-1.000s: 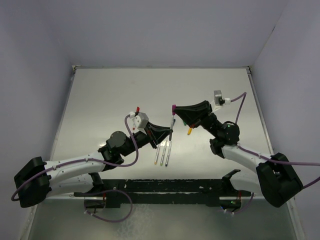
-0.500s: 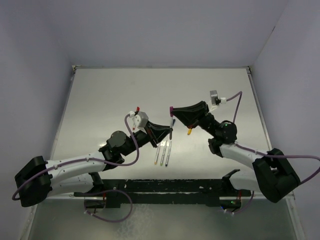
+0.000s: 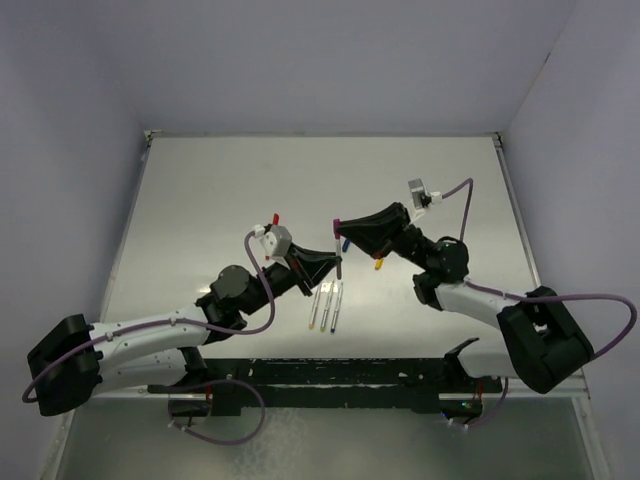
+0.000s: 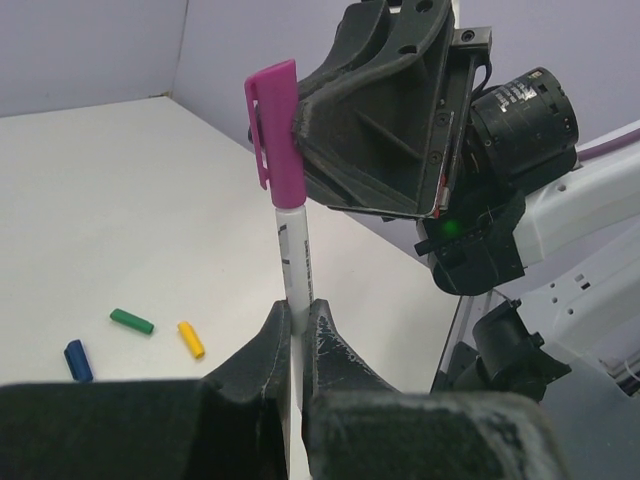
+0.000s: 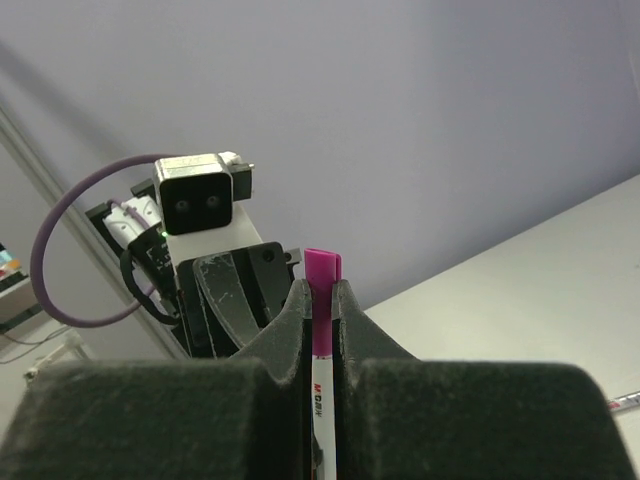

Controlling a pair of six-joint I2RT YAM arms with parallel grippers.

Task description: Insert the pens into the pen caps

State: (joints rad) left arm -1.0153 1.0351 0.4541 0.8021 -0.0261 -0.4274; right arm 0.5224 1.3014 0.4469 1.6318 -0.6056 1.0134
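Left gripper [image 4: 297,325] clenched on lower barrel of pen [image 4: 292,250]; pen upright, raised above table [image 3: 220,190].
Pink-purple cap [image 4: 272,120] on top end of pen, covering tip, clip facing left wrist camera.
Right gripper [image 5: 320,300] pinched tight on pink-purple cap, directly above left gripper's hold on pen.
Three loose pens [image 3: 323,306] flat on table, side by side, just nearer arm bases than pen.
Green cap [image 4: 131,321], yellow cap [image 4: 190,339], blue cap [image 4: 76,360] lying on table, left of pen in left wrist view; green and yellow close together, blue a little apart.
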